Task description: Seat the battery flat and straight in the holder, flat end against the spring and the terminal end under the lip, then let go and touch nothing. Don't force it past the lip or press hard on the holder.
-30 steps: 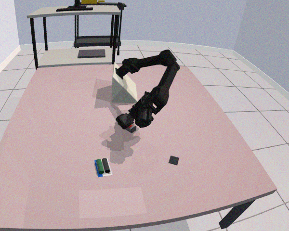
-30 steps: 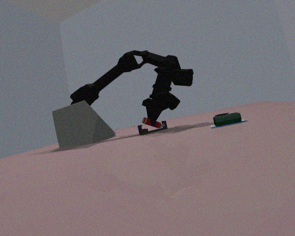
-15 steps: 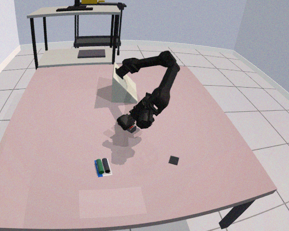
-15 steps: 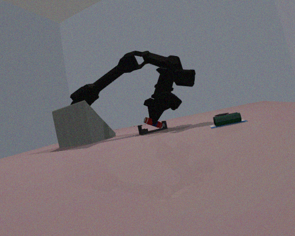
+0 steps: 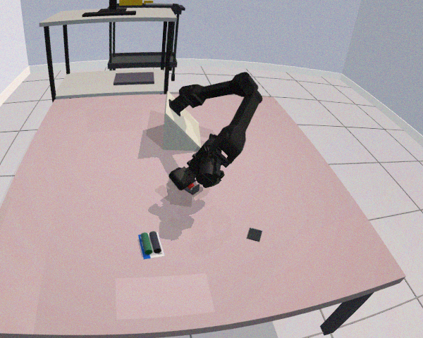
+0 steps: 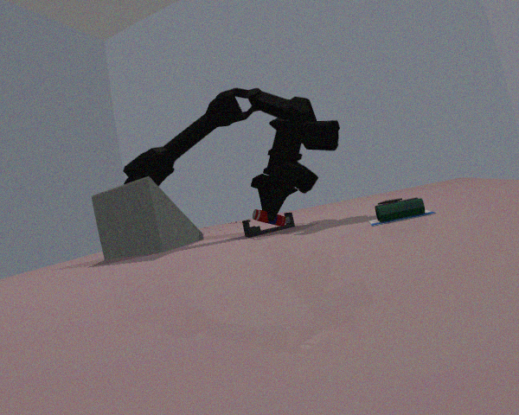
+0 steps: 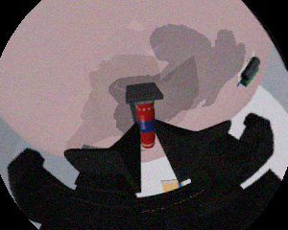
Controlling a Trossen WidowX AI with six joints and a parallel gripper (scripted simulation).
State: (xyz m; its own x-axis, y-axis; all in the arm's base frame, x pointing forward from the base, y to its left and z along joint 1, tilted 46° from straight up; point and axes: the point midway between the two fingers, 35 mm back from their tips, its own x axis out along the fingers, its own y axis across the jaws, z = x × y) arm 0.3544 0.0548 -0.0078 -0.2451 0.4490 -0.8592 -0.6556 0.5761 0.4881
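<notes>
The red battery (image 5: 190, 185) (image 6: 260, 216) (image 7: 145, 112) with a blue band is held over the dark holder (image 5: 194, 191) (image 6: 251, 231) (image 7: 144, 91). My gripper (image 6: 273, 219) (image 7: 146, 124) is shut on the battery's middle. In the exterior view the battery is tilted: its left end is raised above the holder's left end wall, and its right end is lower, close against the right end wall. In the wrist view its far end meets the holder's far wall. The spring is hidden there, and the fingers cover much of the holder's near part.
A green cylinder (image 5: 146, 243) (image 6: 400, 210) and a black cylinder (image 5: 155, 242) lie on a blue and white card (image 5: 146, 256) toward the front left. A dark square (image 5: 254, 234) lies front right. A pale wedge-shaped block (image 5: 178, 138) (image 6: 125, 223) stands behind the holder, near the arm's base.
</notes>
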